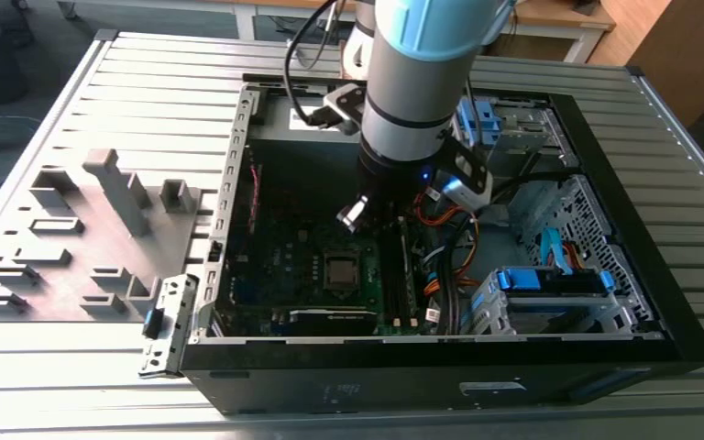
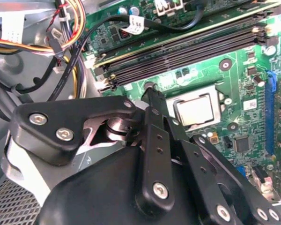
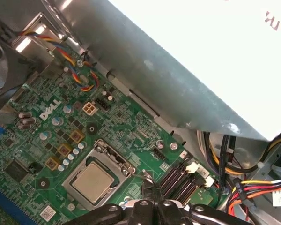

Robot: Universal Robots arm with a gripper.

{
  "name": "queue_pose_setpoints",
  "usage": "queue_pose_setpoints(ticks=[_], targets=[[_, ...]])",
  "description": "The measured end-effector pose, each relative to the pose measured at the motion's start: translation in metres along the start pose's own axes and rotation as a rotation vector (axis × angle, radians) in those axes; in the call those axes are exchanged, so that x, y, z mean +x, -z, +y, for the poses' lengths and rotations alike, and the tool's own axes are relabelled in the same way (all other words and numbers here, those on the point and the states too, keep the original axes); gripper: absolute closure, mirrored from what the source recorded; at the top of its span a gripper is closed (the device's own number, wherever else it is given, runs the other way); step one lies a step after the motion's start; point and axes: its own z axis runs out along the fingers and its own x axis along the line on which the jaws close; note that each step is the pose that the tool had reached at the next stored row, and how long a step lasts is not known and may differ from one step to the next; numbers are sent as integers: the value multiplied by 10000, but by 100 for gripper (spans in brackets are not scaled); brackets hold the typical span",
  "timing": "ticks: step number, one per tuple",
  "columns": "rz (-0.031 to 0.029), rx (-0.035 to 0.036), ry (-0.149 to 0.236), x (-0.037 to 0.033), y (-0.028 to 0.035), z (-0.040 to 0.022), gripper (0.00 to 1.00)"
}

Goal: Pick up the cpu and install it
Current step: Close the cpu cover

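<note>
Exterior view: the cpu (image 1: 342, 271) sits socketed at 6 o'clock of the end effector (image 1: 355, 215), whose fingers are together and empty. Probably light, rigid, fragile; grip opposite edges.

— What stands on the grey ribbed metal table (image 1: 144, 82)?
— A black computer case with its side open (image 1: 389, 390), taking the middle and the exterior view's right. A grey fixture plate with upright blocks (image 1: 83, 266) lies at the exterior view's left.
— And inside the case?
— A green motherboard (image 1: 285, 275) lies flat, low in the frame's middle. A blue drive caddy (image 1: 556, 280) sits at lower right, with orange cables (image 1: 431, 218) between the two.
— Closer in?
— In the second wrist view, long black memory slots (image 2: 187, 49) run parallel, near a blue connector slot (image 2: 270, 112). In the first wrist view, a bundle of coloured wires (image 3: 82, 75) reaches the board beside a big grey metal box (image 3: 178, 89).
</note>
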Motion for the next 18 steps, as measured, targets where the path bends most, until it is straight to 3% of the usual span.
queue_pose_setpoints(ticks=[10,18], targets=[[4,3,2,-11,0,15,89],[-3,-2,84,68,4,-31,89]])
